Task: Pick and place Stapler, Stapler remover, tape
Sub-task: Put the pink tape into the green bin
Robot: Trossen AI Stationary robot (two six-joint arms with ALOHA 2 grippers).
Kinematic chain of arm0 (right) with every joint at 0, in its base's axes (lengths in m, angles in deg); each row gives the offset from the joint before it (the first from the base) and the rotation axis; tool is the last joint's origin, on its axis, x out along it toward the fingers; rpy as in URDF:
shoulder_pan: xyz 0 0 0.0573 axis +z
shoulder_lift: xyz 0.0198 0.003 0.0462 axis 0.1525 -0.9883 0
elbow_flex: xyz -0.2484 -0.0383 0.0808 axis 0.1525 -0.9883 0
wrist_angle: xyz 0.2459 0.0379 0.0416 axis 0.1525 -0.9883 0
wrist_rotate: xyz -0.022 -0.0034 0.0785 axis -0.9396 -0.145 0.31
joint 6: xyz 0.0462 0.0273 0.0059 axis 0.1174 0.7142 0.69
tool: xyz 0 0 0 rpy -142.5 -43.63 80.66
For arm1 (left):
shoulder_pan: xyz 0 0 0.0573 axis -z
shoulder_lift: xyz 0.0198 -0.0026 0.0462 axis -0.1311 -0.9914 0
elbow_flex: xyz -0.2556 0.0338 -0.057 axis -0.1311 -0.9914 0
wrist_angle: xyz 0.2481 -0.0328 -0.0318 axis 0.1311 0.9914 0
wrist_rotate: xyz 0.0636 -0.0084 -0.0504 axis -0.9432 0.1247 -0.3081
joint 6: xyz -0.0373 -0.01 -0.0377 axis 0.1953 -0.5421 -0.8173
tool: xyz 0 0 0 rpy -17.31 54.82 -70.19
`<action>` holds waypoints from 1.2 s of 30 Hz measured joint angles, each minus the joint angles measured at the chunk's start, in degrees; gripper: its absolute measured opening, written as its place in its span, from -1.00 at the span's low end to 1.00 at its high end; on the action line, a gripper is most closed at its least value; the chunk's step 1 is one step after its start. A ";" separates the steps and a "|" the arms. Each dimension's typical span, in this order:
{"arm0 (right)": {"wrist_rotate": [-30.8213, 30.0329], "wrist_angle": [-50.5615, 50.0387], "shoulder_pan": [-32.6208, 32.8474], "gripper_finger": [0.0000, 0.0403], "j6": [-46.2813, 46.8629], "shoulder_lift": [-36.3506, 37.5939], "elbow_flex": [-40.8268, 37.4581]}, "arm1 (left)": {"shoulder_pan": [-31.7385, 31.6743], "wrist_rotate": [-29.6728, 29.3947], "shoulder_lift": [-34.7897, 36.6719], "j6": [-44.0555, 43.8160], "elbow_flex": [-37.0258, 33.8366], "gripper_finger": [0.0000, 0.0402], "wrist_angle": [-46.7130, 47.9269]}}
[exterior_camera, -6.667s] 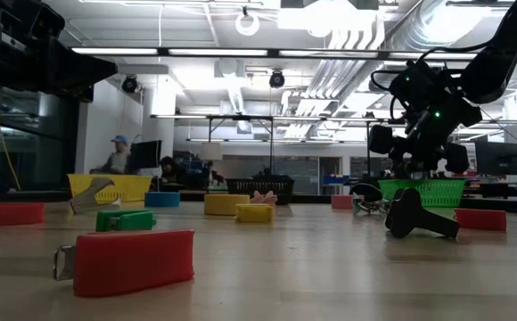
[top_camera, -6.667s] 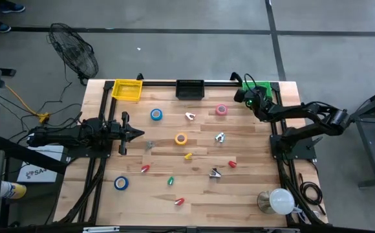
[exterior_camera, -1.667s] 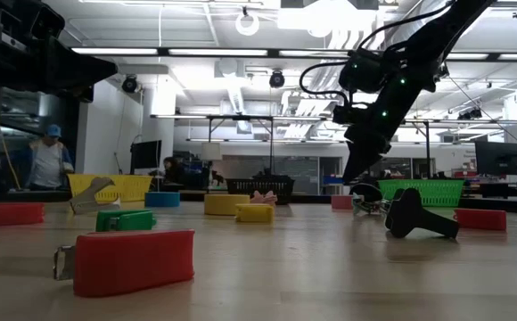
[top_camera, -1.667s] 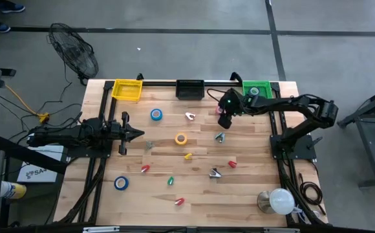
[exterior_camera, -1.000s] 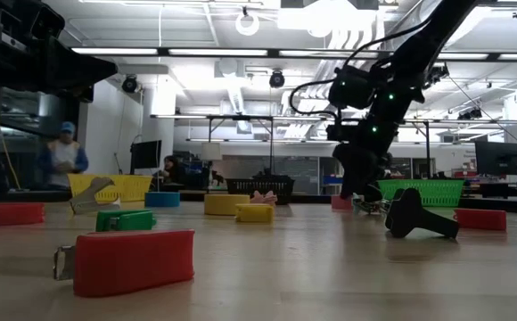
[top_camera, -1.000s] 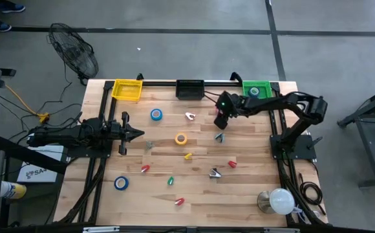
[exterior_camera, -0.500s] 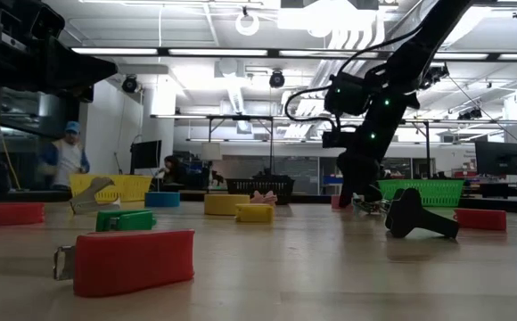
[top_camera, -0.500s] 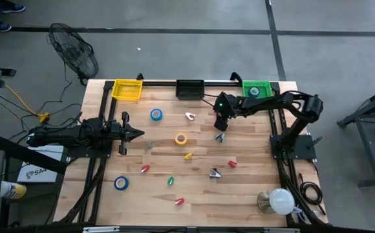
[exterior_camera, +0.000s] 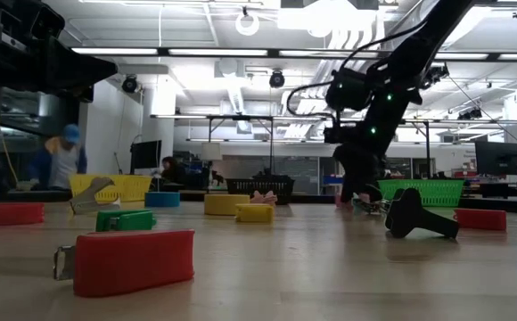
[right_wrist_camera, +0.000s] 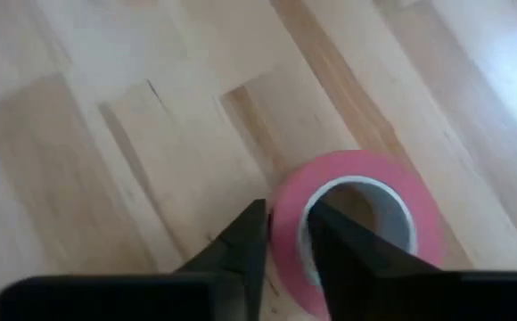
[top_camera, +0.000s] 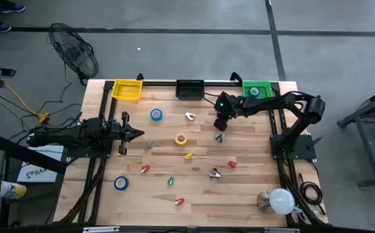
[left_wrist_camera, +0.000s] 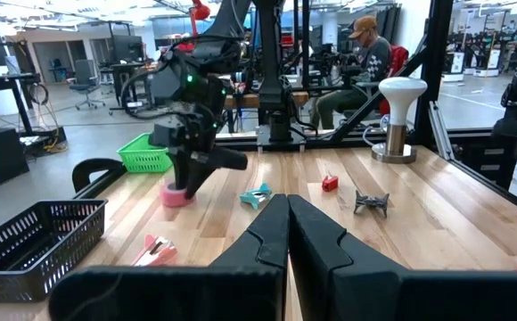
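From above, my right pincer (top_camera: 220,123) has dropped onto the pink tape toward the tabletop's (top_camera: 252,200) back, just right of centre. Wrist view — jaws just closed, pinching the tape's (right_wrist_camera: 365,223) wall: ready to lift. Left pincer (left_wrist_camera: 287,234) closed, idle.

Tape rolls, staplers and stapler removers lying scattered, one roll being pinched.
Pink tape roll (right_wrist_camera: 419,223) is lying flat, back right, its wall sitting between the right gripper (right_wrist_camera: 285,218) fingers. Blue tape roll (top_camera: 156,114) is lying back-centre, yellow tape roll (top_camera: 181,138) mid, second blue roll (top_camera: 121,183) front left. Yellow stapler (top_camera: 187,155), red stapler (top_camera: 145,168) and green stapler (top_camera: 171,180) are lying centre-front; teal stapler remover (top_camera: 220,136) and dark stapler remover (top_camera: 214,172) are sitting right of centre.
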 joint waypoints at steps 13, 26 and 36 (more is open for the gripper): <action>-16.39 -12.35 -3.35 -0.87 19.42 11.42 0.01 | 0.00 0.00 0.01 0.00 0.00 -0.99 0.00; -28.42 -13.52 -11.25 -0.87 25.84 13.03 -0.16 | 0.00 -0.01 0.01 0.00 -0.01 -0.99 0.00; -32.19 -10.37 -15.39 -0.86 30.50 13.01 -4.24 | -0.02 0.00 -0.01 0.00 -0.02 -0.99 -0.02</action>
